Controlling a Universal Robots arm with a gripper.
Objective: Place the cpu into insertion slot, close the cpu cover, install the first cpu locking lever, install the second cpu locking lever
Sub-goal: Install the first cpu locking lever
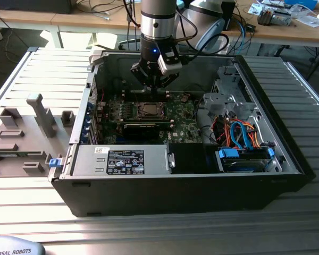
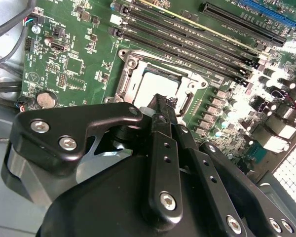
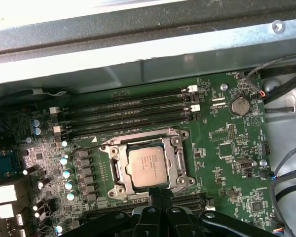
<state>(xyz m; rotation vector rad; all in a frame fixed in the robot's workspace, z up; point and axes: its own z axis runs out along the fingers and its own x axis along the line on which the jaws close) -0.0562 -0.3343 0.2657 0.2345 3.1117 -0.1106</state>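
Observation:
The cpu (image 3: pixel 147 167), a square chip with a dull silver top, lies flat in its socket on the green motherboard (image 3: pixel 222 148). The cpu cover (image 3: pixel 179 163), a thin silver frame, lies down around it. A thin lever wire (image 3: pixel 89 147) sticks out past the socket's corner beside the memory slots. My gripper (image 3: pixel 161 196) hangs just off the socket's edge, its black fingers together with nothing seen between them. In the second wrist view the gripper (image 2: pixel 163 104) partly covers the cpu (image 2: pixel 158 84). In the exterior view the gripper (image 1: pixel 157 89) is inside the open case, above the cpu (image 1: pixel 148 110).
Long black memory slots (image 3: pixel 128 113) run beside the socket. A black card (image 1: pixel 143 127) lies in front of it, and a power supply (image 1: pixel 117 159) sits nearer. A drive cage with blue and orange cables (image 1: pixel 244 141) fills the exterior view's right. Grey fixtures (image 1: pixel 21 138) stand outside the case.

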